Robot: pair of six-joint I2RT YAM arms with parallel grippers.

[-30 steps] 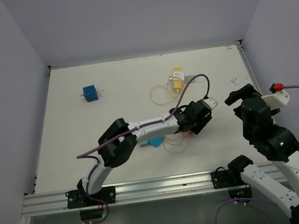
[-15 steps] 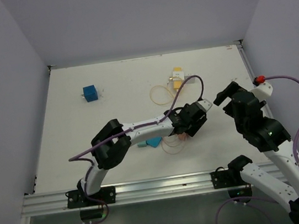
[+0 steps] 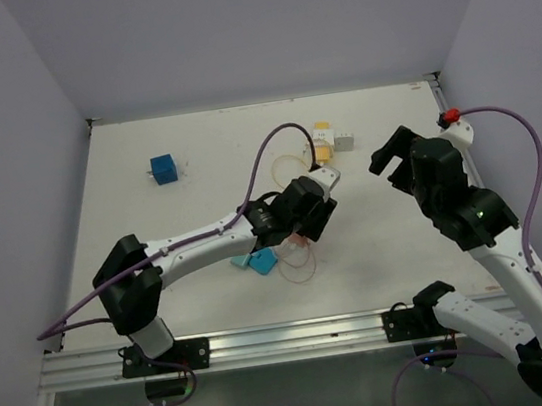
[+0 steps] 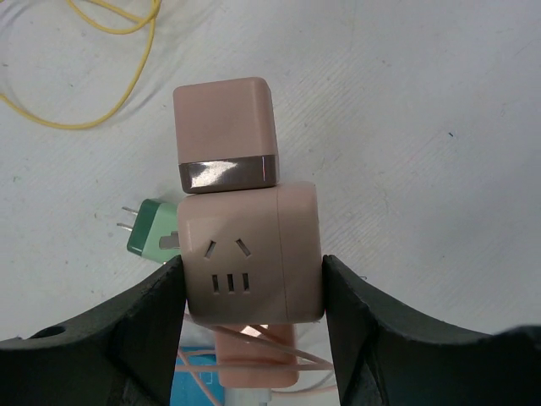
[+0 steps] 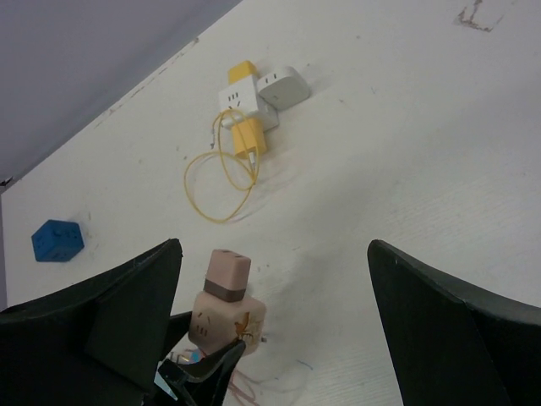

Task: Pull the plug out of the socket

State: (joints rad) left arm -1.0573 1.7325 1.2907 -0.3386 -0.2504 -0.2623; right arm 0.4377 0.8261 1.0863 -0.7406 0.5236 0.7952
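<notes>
Left fingers (image 4: 135, 330): both black pads are pressing the side faces of the pink cube socket (image 4: 251, 254), so the left gripper (image 4: 252, 275) is clamping it firmly. The pink plug (image 4: 224, 127), with its shiny metal band, is sitting seated in the socket's far face, at 12 o'clock from the cube in the left wrist view. No gap is showing between the plug and the socket.

A green plug adapter (image 4: 152, 227) is lying on the table (image 3: 155, 239) at 9 o'clock from the cube, its prongs pointing away from it. A pink cable (image 3: 300, 265) is looping under the gripper.

Right fingers (image 5: 110, 313): they are standing wide apart with nothing between them. The right gripper (image 5: 272, 245) is hovering at about 3 o'clock from the left one in the top view, well apart from the plug.

Farther out, a white socket cube (image 5: 241, 100) with a yellow plug (image 5: 245, 139) is lying at 12 o'clock from the pink socket. A blue cube socket (image 5: 57, 239) is lying at 10 o'clock.
</notes>
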